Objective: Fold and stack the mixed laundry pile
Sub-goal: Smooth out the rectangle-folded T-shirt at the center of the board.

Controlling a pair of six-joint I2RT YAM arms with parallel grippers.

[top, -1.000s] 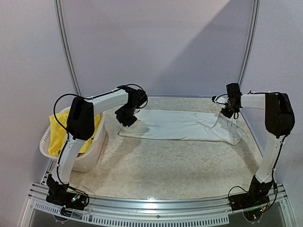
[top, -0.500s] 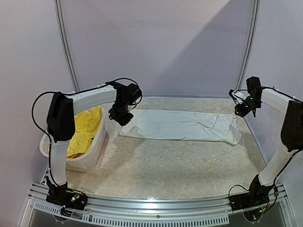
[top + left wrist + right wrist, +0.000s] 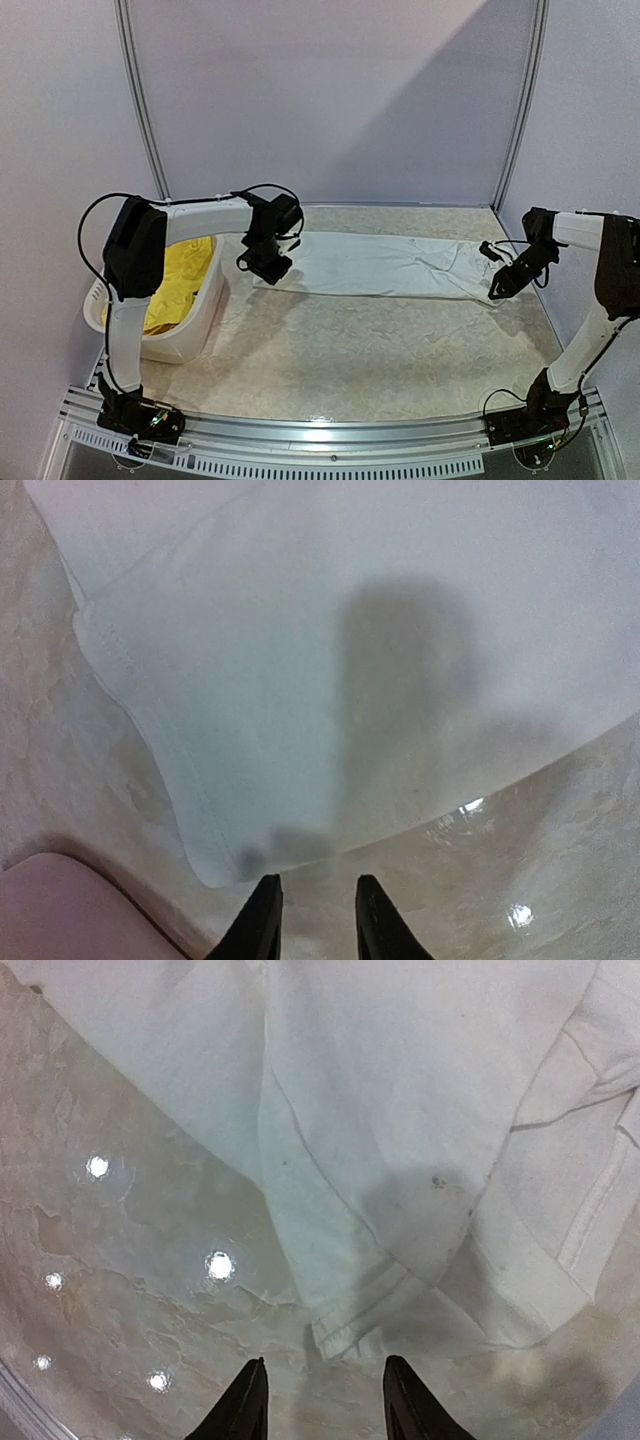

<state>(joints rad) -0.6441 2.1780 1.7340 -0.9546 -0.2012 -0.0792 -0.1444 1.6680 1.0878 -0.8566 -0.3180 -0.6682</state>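
your left pincer [image 3: 317, 888] hangs just off the white t-shirt's [image 3: 380, 265] left end, your right pincer [image 3: 325, 1365] off its right end. both are apart, gripping nothing.

Top view: fixed, high behind the near edge of the counter [image 3: 350, 350], looks down over all of it; left wrist view: close above the white T-shirt [image 3: 330, 630], at its left end; right wrist view: close above its right end; shirt shared by all three.
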